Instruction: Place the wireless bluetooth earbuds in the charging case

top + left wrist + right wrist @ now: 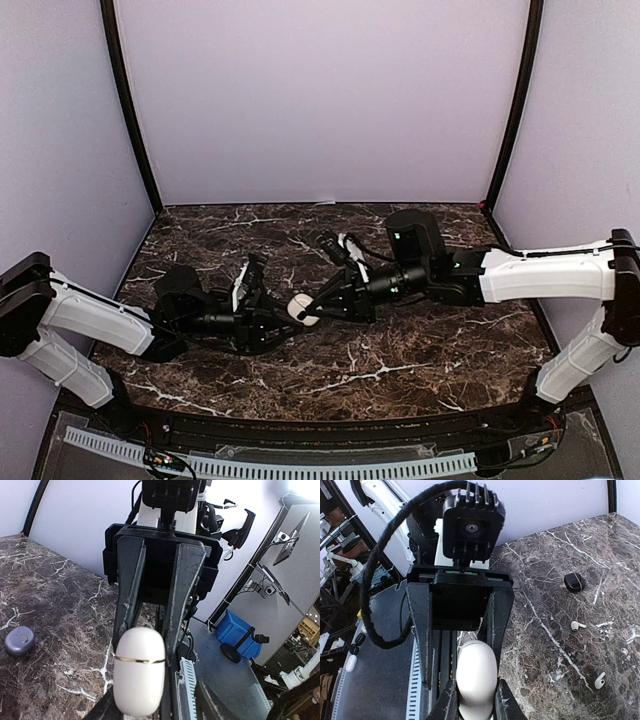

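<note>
The charging case (pixel 303 310) is a white oval pod, its lid closed along a thin gold seam (pixel 139 658). It is held in the air above mid-table between both grippers. My right gripper (pixel 475 702) is shut on its near end (pixel 476 677), coming in from the right (pixel 320 306). My left gripper (pixel 288 320) reaches from the left with a finger on each side of the case's other end (pixel 139 672). In the right wrist view a gap still shows beside one left finger (pixel 422 640). Two white earbuds (pixel 578 625) (pixel 599 681) lie on the marble, away from the case.
A small black rounded object (pixel 574 582) lies beyond the earbuds. A grey-purple pocket case (pixel 20 641) rests on the marble to the left. Small white and dark items (pixel 340 244) sit behind the right arm. A slotted cable tray (pixel 300 465) runs along the near edge.
</note>
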Action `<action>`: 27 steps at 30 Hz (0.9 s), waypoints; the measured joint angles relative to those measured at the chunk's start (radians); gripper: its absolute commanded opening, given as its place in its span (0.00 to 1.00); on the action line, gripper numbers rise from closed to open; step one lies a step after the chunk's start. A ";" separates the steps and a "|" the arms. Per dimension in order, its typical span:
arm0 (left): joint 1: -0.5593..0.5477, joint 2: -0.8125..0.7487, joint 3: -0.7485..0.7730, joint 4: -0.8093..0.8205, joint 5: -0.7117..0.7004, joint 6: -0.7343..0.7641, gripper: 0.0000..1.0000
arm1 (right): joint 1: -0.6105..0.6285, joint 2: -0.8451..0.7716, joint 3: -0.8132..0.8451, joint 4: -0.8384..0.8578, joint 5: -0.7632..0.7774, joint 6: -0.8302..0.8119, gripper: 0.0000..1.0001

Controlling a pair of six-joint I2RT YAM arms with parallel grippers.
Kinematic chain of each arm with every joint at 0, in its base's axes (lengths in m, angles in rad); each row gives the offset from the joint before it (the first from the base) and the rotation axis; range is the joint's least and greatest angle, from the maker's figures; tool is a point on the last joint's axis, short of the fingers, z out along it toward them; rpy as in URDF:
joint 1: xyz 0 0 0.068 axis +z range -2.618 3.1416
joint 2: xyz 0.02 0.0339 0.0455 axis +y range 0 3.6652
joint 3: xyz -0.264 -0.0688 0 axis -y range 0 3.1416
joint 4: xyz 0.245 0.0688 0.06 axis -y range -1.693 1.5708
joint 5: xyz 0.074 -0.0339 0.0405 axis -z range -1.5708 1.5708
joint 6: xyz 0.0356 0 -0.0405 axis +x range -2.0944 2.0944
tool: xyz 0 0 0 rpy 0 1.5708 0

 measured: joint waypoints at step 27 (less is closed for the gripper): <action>0.004 0.012 0.002 -0.026 0.018 0.051 0.23 | 0.018 0.009 0.003 -0.026 0.017 -0.026 0.35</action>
